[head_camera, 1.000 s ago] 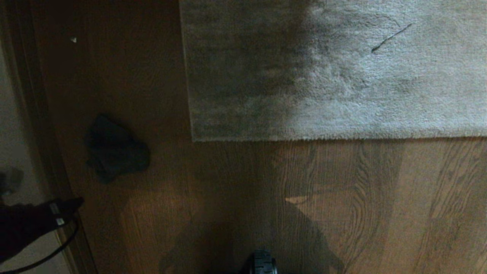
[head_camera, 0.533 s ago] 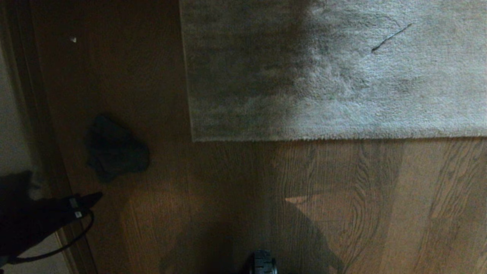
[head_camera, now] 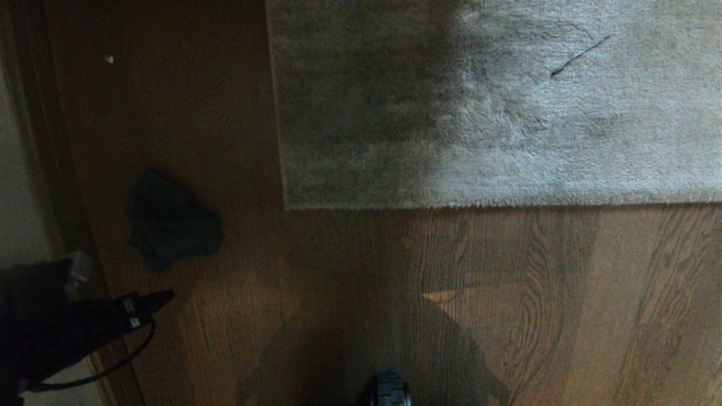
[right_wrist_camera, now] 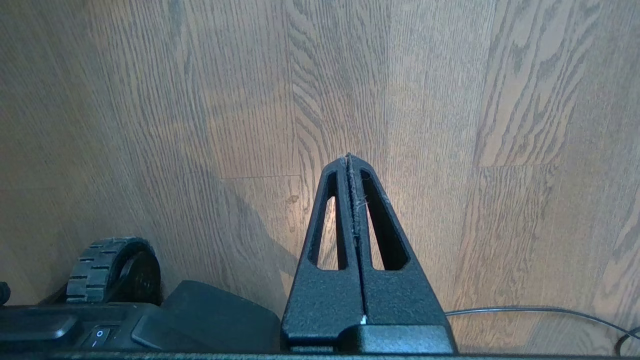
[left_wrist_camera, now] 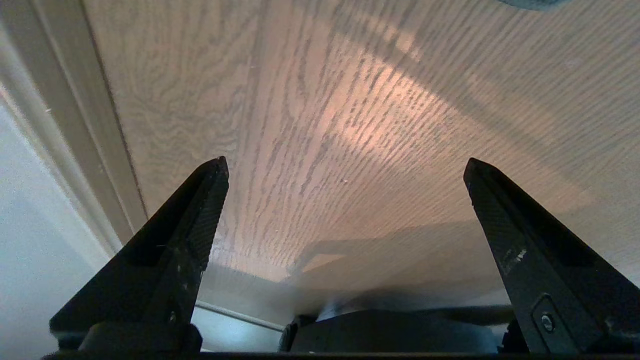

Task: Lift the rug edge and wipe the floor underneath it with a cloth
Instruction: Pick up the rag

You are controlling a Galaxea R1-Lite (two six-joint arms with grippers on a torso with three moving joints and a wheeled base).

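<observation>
The left gripper (left_wrist_camera: 345, 167) hangs over the floor (head_camera: 350, 293) at the near left, its fingers spread wide with nothing between them, just near of the cloth (head_camera: 169, 220). The cloth lies crumpled on bare floor, left of the rug edge (head_camera: 451, 204), which lies flat. The right gripper (right_wrist_camera: 349, 157) is pressed together and empty above bare floor.
</observation>
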